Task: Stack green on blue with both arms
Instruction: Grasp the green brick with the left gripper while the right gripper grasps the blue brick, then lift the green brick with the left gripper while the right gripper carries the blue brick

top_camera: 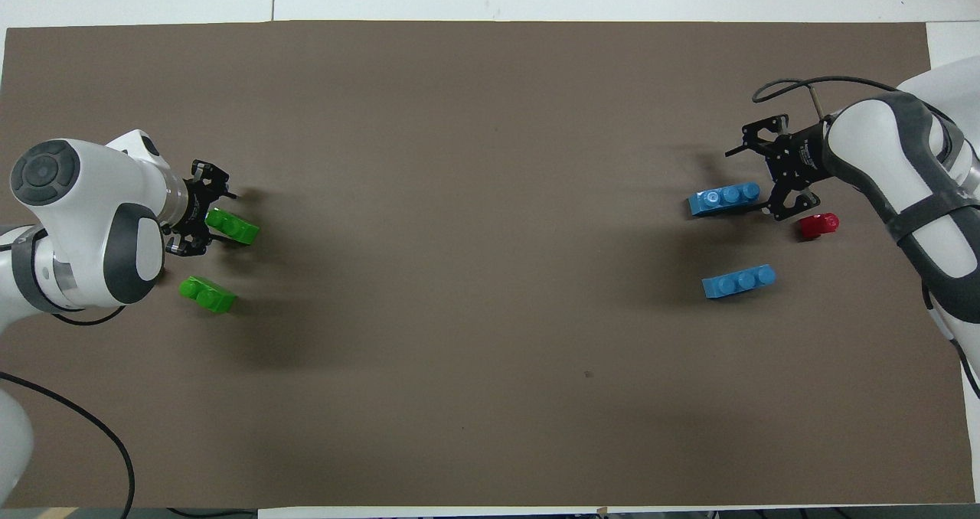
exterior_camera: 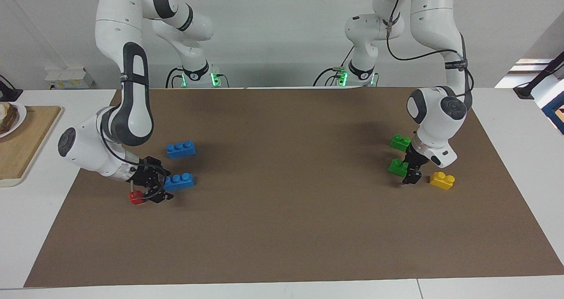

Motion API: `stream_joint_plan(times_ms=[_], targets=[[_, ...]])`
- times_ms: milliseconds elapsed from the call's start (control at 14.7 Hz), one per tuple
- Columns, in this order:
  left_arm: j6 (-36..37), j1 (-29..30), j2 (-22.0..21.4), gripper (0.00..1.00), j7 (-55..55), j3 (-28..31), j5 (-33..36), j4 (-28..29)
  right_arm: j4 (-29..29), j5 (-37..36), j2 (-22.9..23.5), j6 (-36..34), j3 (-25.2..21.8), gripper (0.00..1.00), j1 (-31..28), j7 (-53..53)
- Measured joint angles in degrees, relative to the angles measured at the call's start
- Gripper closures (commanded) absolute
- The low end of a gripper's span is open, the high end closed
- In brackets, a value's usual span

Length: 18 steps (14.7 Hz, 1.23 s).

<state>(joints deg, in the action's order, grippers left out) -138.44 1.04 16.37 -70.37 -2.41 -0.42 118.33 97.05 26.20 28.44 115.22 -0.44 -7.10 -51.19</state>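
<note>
Green brick, target (exterior_camera: 398,167): lies on the brown mat, the one of two alike that is farther from the robots, at the left arm's end of the bench.
Left tool (exterior_camera: 412,174): down at this brick's end; in the overhead view the fingers straddle it. Whether the grip is complete I cannot tell.
Blue brick, target (exterior_camera: 179,181): lies flat, three studs up, farther from the robots than its twin, at the right arm's end.
Right tool (exterior_camera: 157,188): released, fingers spread wide, at the blue brick's end, not clamped.
Step in hand: judged as the pick-up of one brick by each arm.
Procedure, green: centre the fingers on the brick's flat sides below the studs; confirm a firm hold before lifting straight up.
Procedure, blue: advance until the fingers bracket the brick's narrow width, then close squarely so that it stays level.
Second green brick (exterior_camera: 400,142): nearer to the robots, just beside the left wrist; a sideways swing could knock it.
Yellow brick (exterior_camera: 442,180): just beside the left tool, apart from the green target; keep the lift vertical.
Red brick (exterior_camera: 136,197): close to the right tool's lower finger; closing may nudge it.
Second blue brick (exterior_camera: 181,149): nearer to the robots, well apart from the grasp.
Cutting board (exterior_camera: 20,141): off the mat at the right arm's end, not in the way.
</note>
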Motion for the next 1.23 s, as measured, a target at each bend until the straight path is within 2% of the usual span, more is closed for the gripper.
stream_joint_plan(times_ms=[68, 613, 681, 749, 817, 885, 1090, 1226], targets=[[-0.1, 0.0, 0.0, 1.00, 0.0, 0.0, 0.0, 0.0, 0.0, 0.0, 0.0, 0.0, 0.0, 0.00, 0.0, 0.0], [-0.3, 0.1, 0.0, 1.00, 0.0, 0.2, 0.0, -0.5, 0.0, 0.1, 1.0, 0.8, -0.1, 0.00, -0.1, 1.1], [-0.1, 0.1, -0.1, 1.00, 0.0, 0.2, 0.0, -0.9, 0.1, 0.2, 1.0, 0.8, -0.1, 0.06, -0.1, 1.1], [0.5, 0.1, -0.1, 1.00, 0.0, 0.2, 0.0, -1.6, 0.1, 0.4, 1.0, 0.8, -0.1, 0.24, -0.1, 1.1], [1.8, 0.1, -0.3, 1.00, 0.0, 0.1, 0.0, -2.7, 0.2, 0.5, 1.0, 0.8, -0.1, 0.35, -0.2, 1.1], [3.8, 0.0, -0.5, 1.00, 0.0, 0.1, 0.0, -4.1, 0.2, 0.5, 1.0, 0.8, -0.1, 0.51, -0.4, 1.1], [11.8, 0.0, -1.4, 1.00, -0.4, -0.1, 0.0, -9.9, 0.2, 0.5, 1.0, 0.7, -0.1, 1.00, -1.1, 1.1], [16.5, -0.1, -1.7, 1.00, -2.0, -0.4, 0.0, -13.9, 0.2, 0.5, 1.0, 0.2, -0.1, 1.00, -1.4, 1.8]])
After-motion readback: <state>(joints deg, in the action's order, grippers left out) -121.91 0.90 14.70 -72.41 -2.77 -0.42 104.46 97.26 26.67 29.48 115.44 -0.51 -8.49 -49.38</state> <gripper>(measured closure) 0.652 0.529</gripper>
